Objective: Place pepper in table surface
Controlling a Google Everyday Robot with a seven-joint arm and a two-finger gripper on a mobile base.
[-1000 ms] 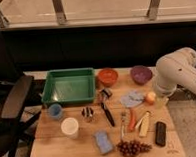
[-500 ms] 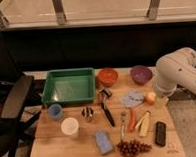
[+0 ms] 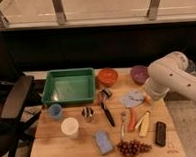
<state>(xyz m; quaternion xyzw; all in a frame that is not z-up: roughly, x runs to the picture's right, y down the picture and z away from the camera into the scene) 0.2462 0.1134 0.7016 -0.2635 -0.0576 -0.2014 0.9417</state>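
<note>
The pepper [image 3: 132,119] is slim and orange-red. It lies flat on the light-brown table surface [image 3: 50,146], right of centre, next to a pale yellow piece [image 3: 143,124]. The white arm reaches in from the right. My gripper [image 3: 151,94] is at the arm's low end over the table's right side, beside a blue cloth [image 3: 131,98] and a round orange fruit [image 3: 147,97]. It is a short way behind the pepper and apart from it. The arm's body hides most of the gripper.
A green tray [image 3: 69,86], orange bowl [image 3: 107,76] and purple bowl [image 3: 139,73] stand at the back. A blue cup [image 3: 55,111], white cup [image 3: 70,128], sponge [image 3: 103,142], grapes [image 3: 132,148], black bar [image 3: 160,133] and brush [image 3: 107,112] lie in front. A chair [image 3: 11,111] is left.
</note>
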